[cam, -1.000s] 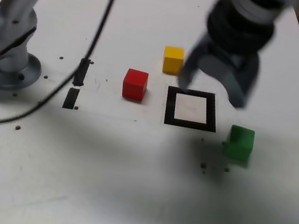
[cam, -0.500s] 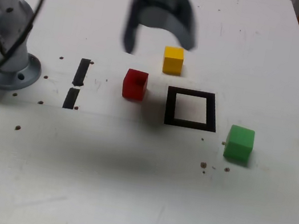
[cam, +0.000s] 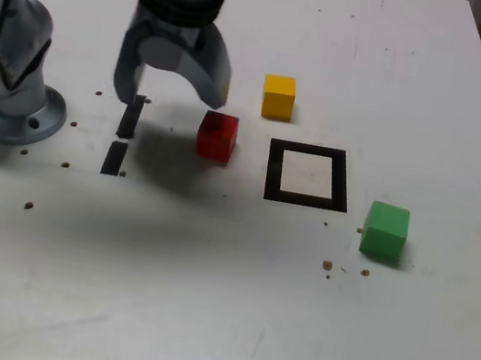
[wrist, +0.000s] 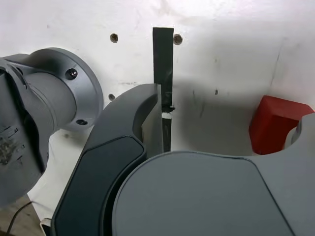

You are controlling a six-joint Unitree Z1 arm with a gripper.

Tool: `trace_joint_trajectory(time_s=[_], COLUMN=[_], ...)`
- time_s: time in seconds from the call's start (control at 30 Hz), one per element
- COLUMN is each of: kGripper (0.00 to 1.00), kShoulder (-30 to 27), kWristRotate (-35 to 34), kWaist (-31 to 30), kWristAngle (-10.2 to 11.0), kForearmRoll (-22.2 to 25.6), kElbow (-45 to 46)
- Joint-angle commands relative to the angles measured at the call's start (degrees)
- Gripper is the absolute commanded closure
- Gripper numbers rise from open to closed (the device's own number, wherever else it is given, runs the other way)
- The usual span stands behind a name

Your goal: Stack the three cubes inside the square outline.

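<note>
White worktop (cam: 215, 325) speckled with small dark specks; arm hanging over its left half in the exterior view.

The gripper (cam: 169, 96) points down with jaws spread wide and nothing between them, above bare surface between two black tape strips (cam: 124, 133) and the red cube (cam: 217, 136). The yellow cube (cam: 278, 96) sits toward the far edge. The square outline (cam: 308, 174) lies just beside the red cube, empty. The green cube (cam: 385, 231) rests nearer the right edge. The arm's base (cam: 12, 102) stands at the left edge.
</note>
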Motion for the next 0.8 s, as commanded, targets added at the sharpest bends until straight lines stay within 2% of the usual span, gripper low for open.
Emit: trace_joint_trajectory(time_s=[0.0,0.2,0.4,0.57,0.77], kGripper=[0.01,0.03,0.08,0.18,0.39], kShoulder=[1.17,2.25,5.38,8.11,8.75], kWristRotate=[0.20,0.79,1.90,2.53,3.04], kWaist=[0.03,-0.58,-1.46,-1.73,-1.73], kWristAngle=[-0.26,-0.07,-0.95,-1.71,-2.38], kForearmRoll=[-0.59,-3.83,-5.39,-6.36,-9.75], kElbow=[-0.06,-2.45,-4.06,-4.63,-3.66])
